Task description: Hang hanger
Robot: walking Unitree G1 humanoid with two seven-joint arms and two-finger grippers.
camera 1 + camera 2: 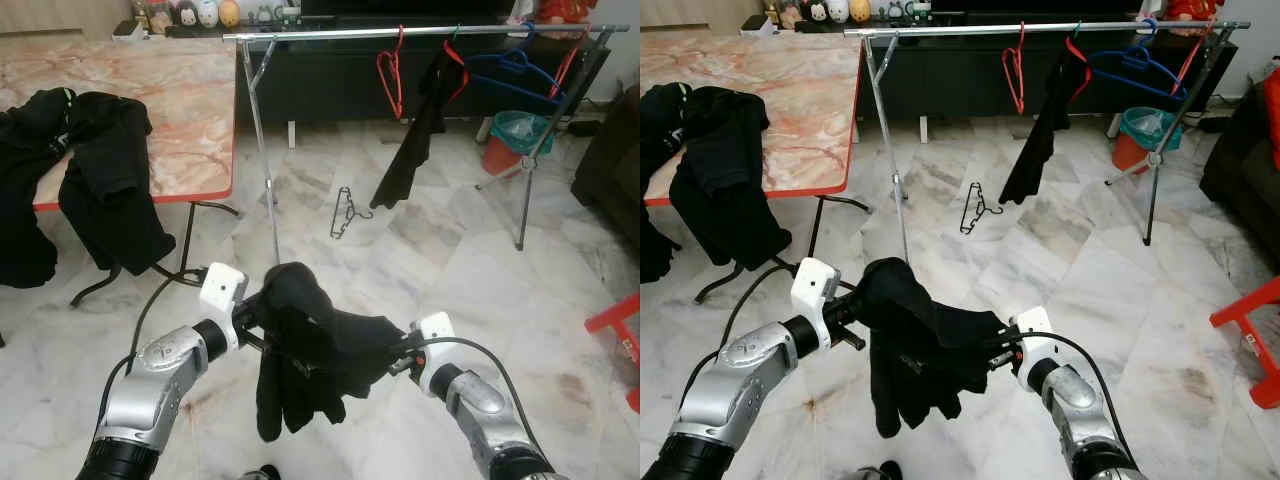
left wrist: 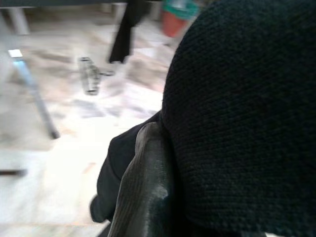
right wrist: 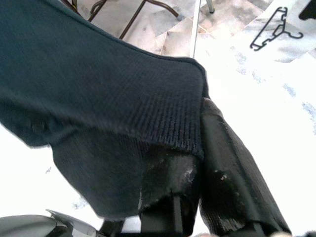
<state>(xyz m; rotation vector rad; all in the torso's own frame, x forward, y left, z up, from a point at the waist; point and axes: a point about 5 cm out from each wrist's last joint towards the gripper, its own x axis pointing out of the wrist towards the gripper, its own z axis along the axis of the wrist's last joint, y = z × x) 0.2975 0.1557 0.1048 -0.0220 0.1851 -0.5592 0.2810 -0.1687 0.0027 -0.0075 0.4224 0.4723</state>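
Observation:
A black knit garment hangs between my two grippers, low in front of me over the marble floor. My left gripper is under its raised left end, and the cloth hides its fingertips. My right gripper is shut on the garment's right edge; the right wrist view has the ribbed hem pinched between the black fingers. A thin wire hanger lies flat on the floor beyond, under the chrome clothes rail. A red hanger and blue hangers hang on the rail.
A black garment hangs from the rail. The rack's legs stand straight ahead. A marble-top table on the left carries black clothes. An orange bin, a dark sofa and a red stool are on the right.

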